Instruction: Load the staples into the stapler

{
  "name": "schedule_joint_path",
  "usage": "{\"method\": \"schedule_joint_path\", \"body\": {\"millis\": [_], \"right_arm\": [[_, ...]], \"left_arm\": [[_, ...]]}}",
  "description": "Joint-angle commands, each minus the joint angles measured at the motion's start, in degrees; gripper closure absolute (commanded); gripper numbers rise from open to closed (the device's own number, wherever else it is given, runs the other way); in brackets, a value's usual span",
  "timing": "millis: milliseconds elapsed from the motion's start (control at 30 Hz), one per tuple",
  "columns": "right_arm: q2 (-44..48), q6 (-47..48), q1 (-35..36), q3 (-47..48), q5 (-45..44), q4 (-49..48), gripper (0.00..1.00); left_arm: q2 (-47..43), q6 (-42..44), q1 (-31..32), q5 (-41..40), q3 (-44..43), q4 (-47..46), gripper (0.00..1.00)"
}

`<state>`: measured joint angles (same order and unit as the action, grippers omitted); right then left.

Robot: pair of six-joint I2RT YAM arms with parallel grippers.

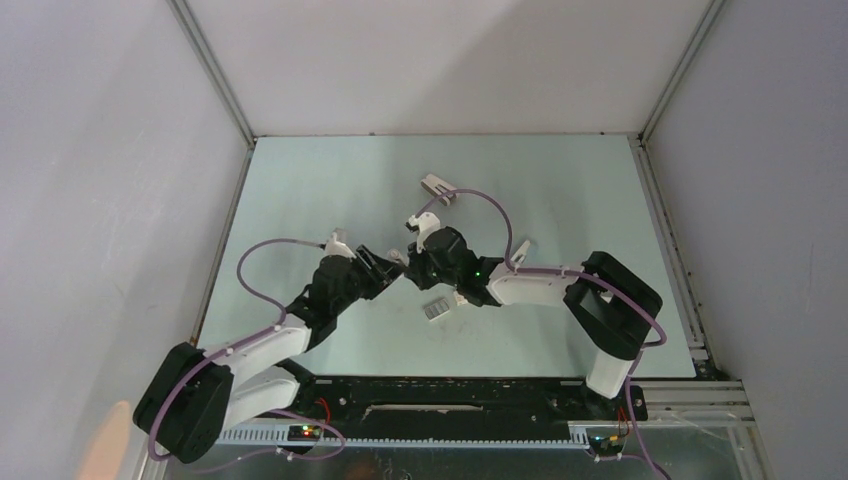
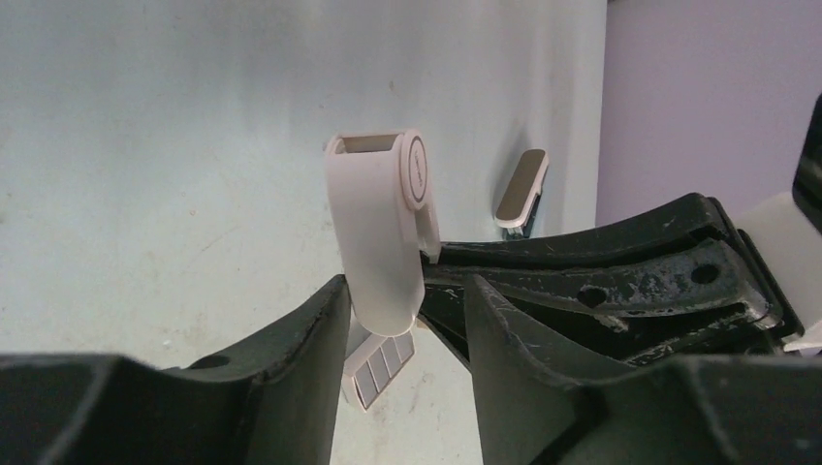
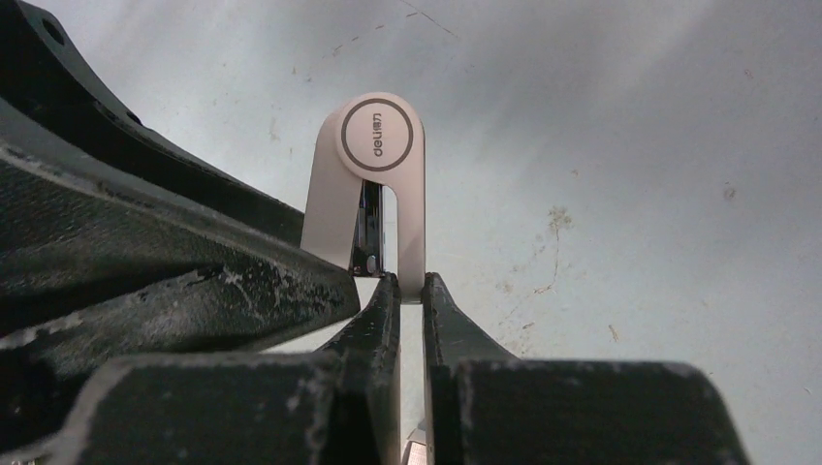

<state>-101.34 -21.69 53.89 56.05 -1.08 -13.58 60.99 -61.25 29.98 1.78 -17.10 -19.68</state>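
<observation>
The stapler (image 2: 378, 232) is a slim pale body with a round hinge marked "deli" (image 3: 376, 140). It is held upright above the table between both grippers (image 1: 397, 256) and is hinged apart into two arms. My right gripper (image 3: 410, 291) is shut on its thin white arm. My left gripper (image 2: 407, 329) is open. The stapler's lower end sits between its jaws against the left finger (image 2: 300, 358), with a gap to the right finger. The staples (image 1: 435, 310), a small grey ribbed block, lie on the table just below (image 2: 380, 370).
A longer white-and-cream stapler (image 1: 522, 248) lies to the right, and it also shows in the left wrist view (image 2: 521, 189). A white wedge-shaped stapler (image 1: 437, 188) lies further back. The pale table (image 1: 330, 190) is enclosed by grey walls.
</observation>
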Motion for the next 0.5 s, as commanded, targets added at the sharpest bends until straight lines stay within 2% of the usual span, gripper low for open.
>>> {"method": "schedule_joint_path", "body": {"millis": [0, 233, 333, 467], "right_arm": [[3.1, -0.4, 0.3, -0.2, -0.9, -3.7, 1.0], [5.0, 0.8, 0.1, -2.4, -2.1, -2.5, 1.0], [6.2, 1.4, -0.3, -3.6, -2.5, -1.7, 1.0], [7.4, 1.7, -1.5, -4.6, -1.5, 0.5, 1.0]], "left_arm": [[-0.1, -2.8, 0.0, 0.0, 1.0, -4.2, 0.54], [-3.3, -3.0, -0.1, -1.5, 0.3, -0.8, 0.87], [-4.9, -2.5, -0.7, -1.5, -0.5, 1.1, 0.93], [-7.5, -1.4, -4.1, 1.3, -1.4, 3.4, 0.94]]}}
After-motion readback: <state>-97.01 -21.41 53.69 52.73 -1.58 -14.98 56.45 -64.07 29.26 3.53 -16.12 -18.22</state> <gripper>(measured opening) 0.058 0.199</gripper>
